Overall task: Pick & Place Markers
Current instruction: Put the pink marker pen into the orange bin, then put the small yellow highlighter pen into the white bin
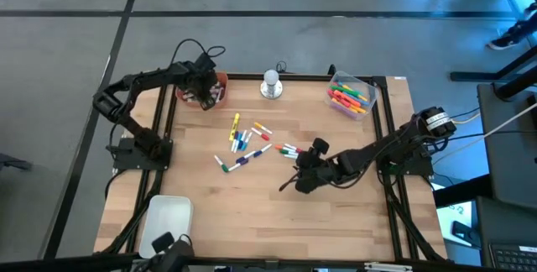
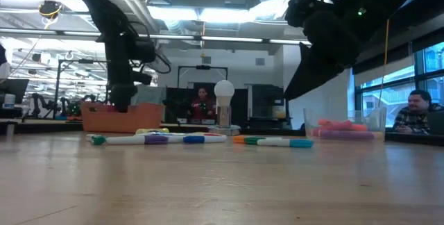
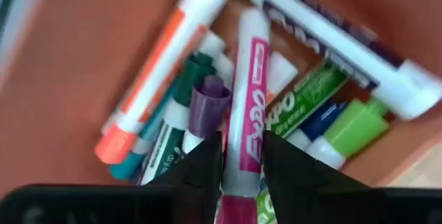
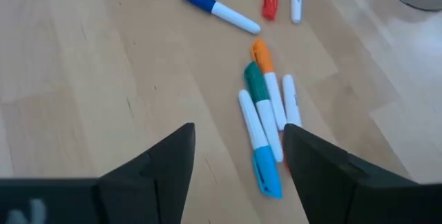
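while left tool (image 3: pixel 238 165) straddles it, pink marker (image 3: pixel 246 99) points away

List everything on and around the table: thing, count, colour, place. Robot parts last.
Loose markers: over a dozen, mixed colours, scattered mid-table.
Orange bin: one, far left corner of the table, holding markers.
Pink marker: one, between the left hand's fingers inside the orange bin.
Clear bin: one, far right corner, filled with markers.
Silver knob-like object: one, far edge centre.
White pad: one, near left corner.
People: at least two, in the room behind.
Left hand: over the orange bin, around the pink marker.
Right hand: open, hovering by the loose markers.
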You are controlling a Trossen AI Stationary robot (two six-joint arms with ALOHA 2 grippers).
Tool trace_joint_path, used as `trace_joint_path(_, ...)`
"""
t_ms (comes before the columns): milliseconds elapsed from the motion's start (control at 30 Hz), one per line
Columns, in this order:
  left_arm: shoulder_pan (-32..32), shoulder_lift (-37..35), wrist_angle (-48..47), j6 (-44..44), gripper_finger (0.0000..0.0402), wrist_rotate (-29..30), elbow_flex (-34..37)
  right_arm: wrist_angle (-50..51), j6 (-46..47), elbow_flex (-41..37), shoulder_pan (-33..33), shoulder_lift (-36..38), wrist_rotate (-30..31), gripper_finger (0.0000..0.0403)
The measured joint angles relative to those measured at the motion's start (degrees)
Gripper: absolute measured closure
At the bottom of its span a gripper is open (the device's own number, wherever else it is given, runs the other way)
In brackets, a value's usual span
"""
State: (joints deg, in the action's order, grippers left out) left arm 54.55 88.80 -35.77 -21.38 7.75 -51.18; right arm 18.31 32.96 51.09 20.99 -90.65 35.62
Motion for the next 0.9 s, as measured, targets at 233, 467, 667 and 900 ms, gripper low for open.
trace_joint_path(233, -0.20, -6.30, 3.59, 2.45, 0.0278, -0.35, -0.02, 2.36, 1.93, 0.00, 0.11, 0.02, 1.44, 0.0183)
trace_joint_path(467, -1.76, -16.07, 5.68, 6.11, 0.0235, -3.74, -0.07, 7.21, 9.32, -1.76, 0.65, 0.11, 4.47, 0.0183)
trace_joint_path(667, -12.50, -20.55, 16.49, 12.10, 0.0221, -21.70, 1.53, -0.30, 16.15, -11.24, 1.74, 0.73, 7.45, 0.0183)
trace_joint_path(900, -31.35, -8.85, 42.92, 16.20, 0.0228, -19.42, 5.92, -21.32, 15.87, -20.67, 2.19, 3.52, 5.38, 0.0183)
